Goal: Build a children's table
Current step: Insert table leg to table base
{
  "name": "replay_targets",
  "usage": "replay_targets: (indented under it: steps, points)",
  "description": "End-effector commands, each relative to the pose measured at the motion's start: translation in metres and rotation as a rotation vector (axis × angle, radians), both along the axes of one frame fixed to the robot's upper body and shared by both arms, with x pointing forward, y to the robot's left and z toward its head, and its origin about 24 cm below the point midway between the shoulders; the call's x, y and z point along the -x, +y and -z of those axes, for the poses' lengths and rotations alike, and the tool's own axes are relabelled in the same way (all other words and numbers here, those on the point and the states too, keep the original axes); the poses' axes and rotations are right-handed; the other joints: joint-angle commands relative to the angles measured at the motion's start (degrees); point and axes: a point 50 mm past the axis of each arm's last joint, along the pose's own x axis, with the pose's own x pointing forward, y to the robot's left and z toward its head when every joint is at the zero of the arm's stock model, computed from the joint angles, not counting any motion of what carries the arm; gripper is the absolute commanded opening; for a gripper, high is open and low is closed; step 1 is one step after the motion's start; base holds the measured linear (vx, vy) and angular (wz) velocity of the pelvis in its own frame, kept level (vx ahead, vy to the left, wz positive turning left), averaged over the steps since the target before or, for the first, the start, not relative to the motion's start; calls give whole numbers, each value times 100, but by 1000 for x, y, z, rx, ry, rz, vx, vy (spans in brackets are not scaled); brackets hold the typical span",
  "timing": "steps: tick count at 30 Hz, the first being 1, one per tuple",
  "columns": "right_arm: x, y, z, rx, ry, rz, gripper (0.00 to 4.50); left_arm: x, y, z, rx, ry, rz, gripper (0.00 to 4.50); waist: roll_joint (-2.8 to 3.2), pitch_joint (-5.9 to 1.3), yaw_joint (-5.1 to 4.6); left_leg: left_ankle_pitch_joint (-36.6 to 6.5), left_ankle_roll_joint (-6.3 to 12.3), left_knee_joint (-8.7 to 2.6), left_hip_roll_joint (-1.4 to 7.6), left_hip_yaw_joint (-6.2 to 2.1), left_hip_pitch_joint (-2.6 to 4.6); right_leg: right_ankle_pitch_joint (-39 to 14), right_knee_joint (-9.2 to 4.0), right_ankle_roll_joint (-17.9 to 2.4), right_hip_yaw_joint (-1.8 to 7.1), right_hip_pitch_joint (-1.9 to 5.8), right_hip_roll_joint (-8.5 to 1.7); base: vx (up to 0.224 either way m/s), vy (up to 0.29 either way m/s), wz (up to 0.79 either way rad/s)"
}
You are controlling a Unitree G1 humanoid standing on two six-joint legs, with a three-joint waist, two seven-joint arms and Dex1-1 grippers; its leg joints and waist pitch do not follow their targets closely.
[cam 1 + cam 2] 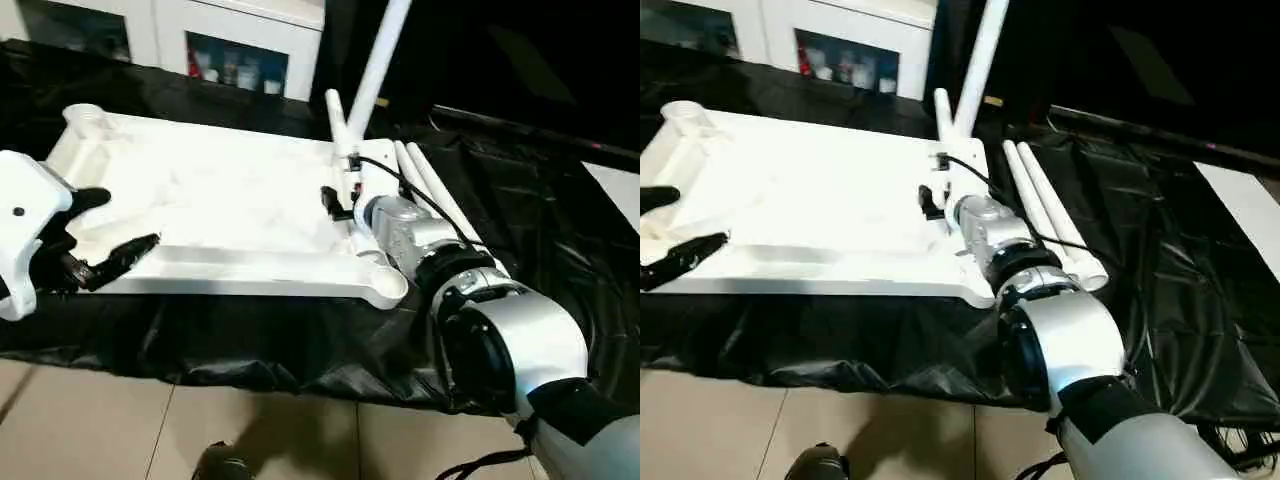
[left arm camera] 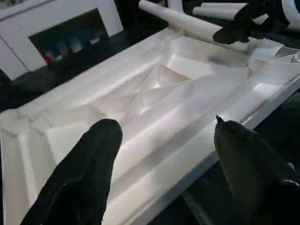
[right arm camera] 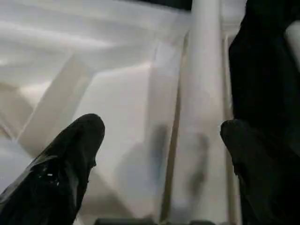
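The broad ribbed middle of the upturned tabletop (image 1: 230,205) lies bare, open from the left of the frame. At its right end a leg (image 1: 372,70) rises toward the upper centre, and the right gripper (image 1: 335,203) crowds that corner. Two loose legs (image 1: 1055,215) block the black sheet (image 1: 1200,290) just right of it.

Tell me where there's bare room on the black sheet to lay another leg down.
Bare black sheet lies beyond the two loose legs, toward the flat white board. It is crowded at the tabletop far corner, where the right pincer sits by the standing leg.
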Motion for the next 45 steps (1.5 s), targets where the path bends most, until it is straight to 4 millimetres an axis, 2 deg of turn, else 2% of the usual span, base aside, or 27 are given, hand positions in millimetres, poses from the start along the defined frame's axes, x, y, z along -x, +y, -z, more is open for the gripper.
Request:
replay_targets:
  steps: [1,13,15,18,19,23,24,25,26,27,29,30,31,32,33,34,35,36,37,38,39,40,41,42,43,44,45]
  points:
    - [2,-11,8,-4,55,22,450,1,-7,-2,-12,1,31,361,373,-360,18,-4014,-862,-519,150,-204,298,-2841,-511,-606,266,-23,-387,0,0,0]
    - [-14,-18,-33,-220,-189,41,450,-39,-18,19,279,-160,-148,361,361,-403,66,-3802,-840,-481,151,-167,318,-2553,-527,-500,260,-20,-345,0,0,0]
    - [-15,-21,-42,-196,-286,9,450,-52,-22,26,395,-182,-200,361,451,-410,-21,-3919,-861,-476,160,-183,304,-2574,-523,-471,245,-11,-323,0,0,0]
    - [-15,-32,-42,-206,-307,23,450,-65,-25,35,456,-199,-282,361,418,-405,-112,-3901,-763,-463,143,-186,300,-2728,-584,-392,218,23,-308,0,0,0]
    - [-11,-40,-39,-204,-324,28,450,-68,-28,39,436,-223,-290,361,584,-426,-170,-3815,-785,-452,138,-206,306,-2635,-557,-404,242,21,-326,0,0,0]
    - [45,-74,-21,-66,-450,-5,450,-63,-37,71,360,-241,-314,361,529,-444,-276,-2863,-660,-507,145,-188,251,-1566,-602,-279,257,177,-252,32,21,6]
    - [70,-80,-16,-29,-482,-38,450,-59,-39,80,394,-235,-346,361,616,-498,-316,-2677,-632,-489,148,-174,278,-1192,-603,-280,286,193,-232,76,47,13]
    - [70,-80,-16,-29,-482,-38,450,-59,-39,80,394,-235,-346,361,607,-474,-369,-2766,-604,-519,145,-183,212,-1313,-564,-362,290,227,-229,68,34,4]
    - [79,-82,-14,-28,-490,-46,450,-58,-40,83,402,-232,-354,361,755,-516,-430,-2743,-614,-507,122,-210,180,-1318,-506,-440,299,264,-260,0,0,0]
    - [102,-82,-10,-16,-503,-80,450,-50,-44,90,394,-218,-347,361,594,-549,-521,-2377,-447,-472,110,-172,95,-1168,-513,-502,296,317,-280,0,0,0]
    - [114,-81,-7,-25,-499,-88,450,-46,-49,93,391,-214,-345,361,634,-460,-594,-2740,-259,-489,105,-132,132,-2173,-637,-318,295,313,-299,0,0,0]
    - [117,-78,0,-46,-479,-78,450,-46,-53,92,394,-230,-349,361,651,-399,-706,-3264,-185,-492,58,-137,229,-3646,-799,-59,203,319,-277,0,0,0]
    - [118,-78,0,-48,-472,-77,450,-46,-53,92,392,-237,-349,361,708,-328,-773,-3552,-64,-481,-6,-229,132,-4998,-972,268,-70,452,-396,0,0,0]
    - [120,-77,0,-51,-464,-78,450,-47,-54,92,390,-243,-350,361,794,-273,-876,-3929,63,-490,-42,-280,-51,-5644,-972,415,-472,723,-423,0,0,0]
    - [121,-75,0,-62,-449,-86,450,-48,-55,93,380,-259,-352,361,915,-300,-865,-4215,113,-702,-30,-258,-284,-5201,-559,293,-512,1041,-311,0,0,0]
    - [121,-74,0,-65,-447,-87,450,-49,-55,93,368,-270,-352,361,1001,-301,-771,-4612,146,-957,-76,-275,-686,-4202,315,154,-431,1464,-120,-5,-18,40]
    - [123,-73,-2,-63,-441,-87,450,-49,-55,94,360,-280,-352,361,923,-347,-729,-4151,409,-770,-236,-260,-532,-3508,402,-7,-115,1388,-69,42,-111,73]
    - [124,-68,-3,-71,-435,-123,450,-48,-54,94,344,-295,-352,361,492,-147,-822,-2765,463,725,-339,-204,291,-6669,-1238,-172,-25,415,-1051,42,-111,73]
    - [124,-64,-2,-70,-425,-156,450,-47,-53,95,344,-302,-364,361,530,-117,-852,-1438,521,1254,-272,-376,39,-7339,-1389,-576,260,697,-1358,86,-82,77]
    - [123,-63,-2,-74,-420,-170,450,-46,-52,95,342,-304,-367,361,511,-65,-919,-1368,515,1429,-191,-451,-143,-7375,-1313,-572,218,881,-1508,147,5,67]
    - [123,-60,-1,-68,-410,-207,450,-45,-51,96,331,-306,-384,361,510,-170,-846,-1606,566,1177,-31,-476,-271,-6556,-1134,-708,94,1300,-1486,147,5,67]
    - [123,-60,-1,-68,-409,-208,450,-45,-51,96,331,-306,-385,361,641,-227,-738,-1870,793,730,60,-397,43,-5327,-1143,-978,-139,1402,-1257,151,23,83]
    - [124,-60,-1,-61,-405,-217,450,-44,-50,96,332,-310,-390,361,630,-238,-766,-1824,885,490,28,-365,88,-4821,-1102,-1004,-353,1509,-1008,147,41,96]
    - [124,-60,-2,-56,-401,-221,450,-44,-50,96,333,-314,-394,361,872,-305,-857,-1827,1314,-184,-5,-668,495,-3226,-667,-826,-715,1334,-161,147,41,96]
    - [120,-60,-3,-84,-390,-202,450,-43,-49,97,329,-317,-397,361,921,-501,-1219,-2039,1798,-303,556,-1347,1598,-2217,339,-390,-454,372,161,219,43,67]
    - [118,-61,-4,-109,-379,-184,450,-42,-49,98,325,-320,-397,361,824,-548,-1147,-1748,1745,-264,615,-1456,1581,-1877,598,-166,-365,264,133,130,17,20]
    - [117,-61,-4,-128,-370,-174,450,-41,-48,98,318,-323,-397,361,779,-479,-1056,-1495,1549,-261,490,-1234,1412,-1390,772,142,-232,-54,96,232,43,27]
